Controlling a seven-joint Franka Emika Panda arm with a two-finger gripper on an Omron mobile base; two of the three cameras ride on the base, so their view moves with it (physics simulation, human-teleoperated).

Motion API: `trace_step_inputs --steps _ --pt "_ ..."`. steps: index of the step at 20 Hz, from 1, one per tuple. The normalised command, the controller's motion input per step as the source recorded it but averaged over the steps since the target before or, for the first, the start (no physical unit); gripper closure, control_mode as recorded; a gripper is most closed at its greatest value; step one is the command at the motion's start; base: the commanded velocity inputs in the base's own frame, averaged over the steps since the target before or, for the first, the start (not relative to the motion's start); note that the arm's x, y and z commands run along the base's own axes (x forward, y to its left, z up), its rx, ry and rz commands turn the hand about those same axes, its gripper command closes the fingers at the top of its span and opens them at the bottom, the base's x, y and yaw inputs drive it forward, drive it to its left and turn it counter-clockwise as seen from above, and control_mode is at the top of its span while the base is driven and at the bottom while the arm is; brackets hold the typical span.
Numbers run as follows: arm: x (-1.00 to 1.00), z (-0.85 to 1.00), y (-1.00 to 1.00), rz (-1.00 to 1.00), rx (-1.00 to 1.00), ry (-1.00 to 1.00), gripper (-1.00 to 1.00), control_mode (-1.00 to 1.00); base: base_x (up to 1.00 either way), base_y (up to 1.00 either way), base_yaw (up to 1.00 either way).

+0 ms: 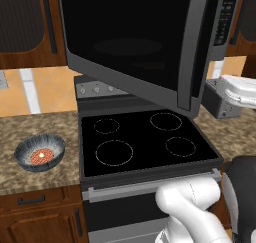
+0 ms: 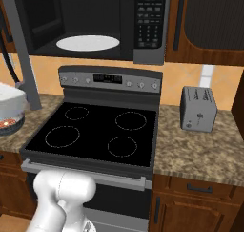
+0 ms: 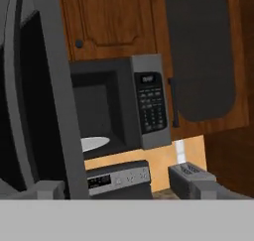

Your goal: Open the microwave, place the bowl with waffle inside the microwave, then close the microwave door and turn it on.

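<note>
1. Microwave door (image 1: 135, 42): nearest the base cameras, swung wide over the stove (image 1: 145, 139); likely left open to clear a path for loading.
2. Microwave (image 2: 95, 23): cavity exposed, white turntable (image 2: 87, 43) bare; button panel (image 2: 150, 21) at 3 o'clock of the cavity.
3. Bowl (image 1: 40, 152): on the table (image 1: 30, 127), at 9 o'clock of the stove, not yet lifted.
4. Waffle (image 1: 42, 156): lying in the bowl's middle.
5. Gripper (image 3: 124, 189): raised beside the door's edge, facing the microwave; tips apart, holding nothing.
6. Toaster (image 2: 198, 109): on the table, at 3 o'clock of the stove.
</note>
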Motion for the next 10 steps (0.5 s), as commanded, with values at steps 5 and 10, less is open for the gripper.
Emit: trace_step_inputs --steps 5,10 --pt "0.41 -0.3 -0.6 0.61 0.22 0.0 -1.0 -1.0 0.0 0.0 0.0" --pt "0.74 -0.15 -0.31 0.67 0.29 0.0 -1.0 -1.0 0.0 0.0 0.0"
